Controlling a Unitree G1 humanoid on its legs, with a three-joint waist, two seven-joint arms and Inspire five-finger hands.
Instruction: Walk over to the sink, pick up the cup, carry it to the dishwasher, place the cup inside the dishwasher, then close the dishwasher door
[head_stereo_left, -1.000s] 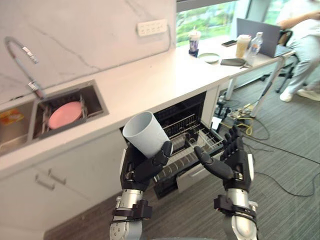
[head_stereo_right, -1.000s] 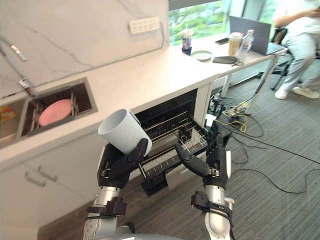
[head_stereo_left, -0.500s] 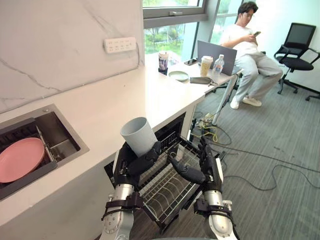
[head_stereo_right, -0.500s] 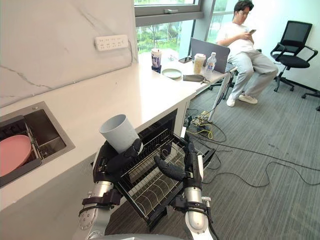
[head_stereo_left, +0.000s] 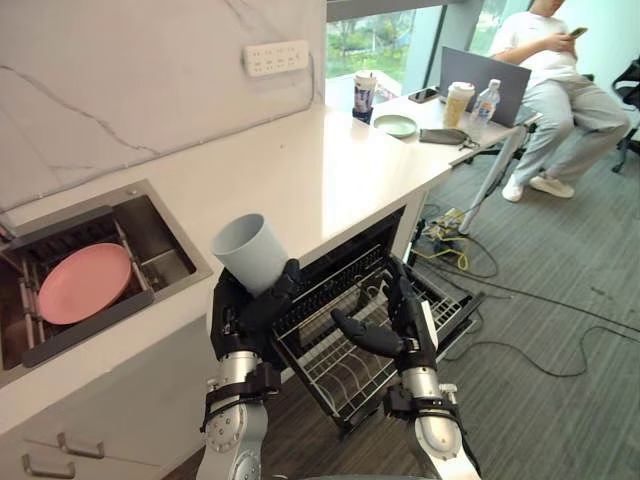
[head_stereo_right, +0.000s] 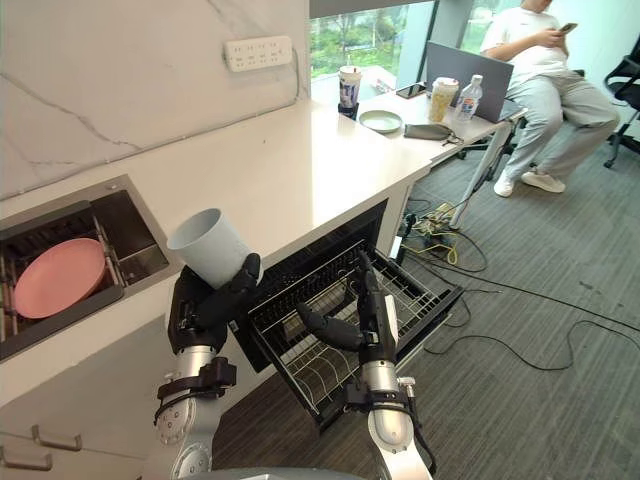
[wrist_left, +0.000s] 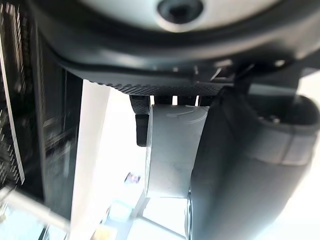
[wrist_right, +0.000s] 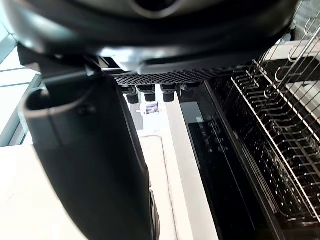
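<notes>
The left hand (head_stereo_left: 243, 318) holds the pale cup (head_stereo_left: 250, 252) in the air just before the countertop's (head_stereo_left: 300, 170) front edge. Its fingers and thumb are curled round the cup's lower half, and the mouth tilts upward. The right hand (head_stereo_left: 405, 322) hovers over the dishwasher's pulled-out rack (head_stereo_left: 335, 375), fingers straight and relaxed.

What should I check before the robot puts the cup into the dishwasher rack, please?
1. Grip: left hand curled round the pale grey plastic cup: ok.
2. The black wire dishwasher rack pulled out: ok.
3. Cup above rack: not ok, it is beside it, before the white counter edge.
4. Path free: not ok, the right hand hovers open over the rack.
5. The seated person far from rack: ok.
</notes>
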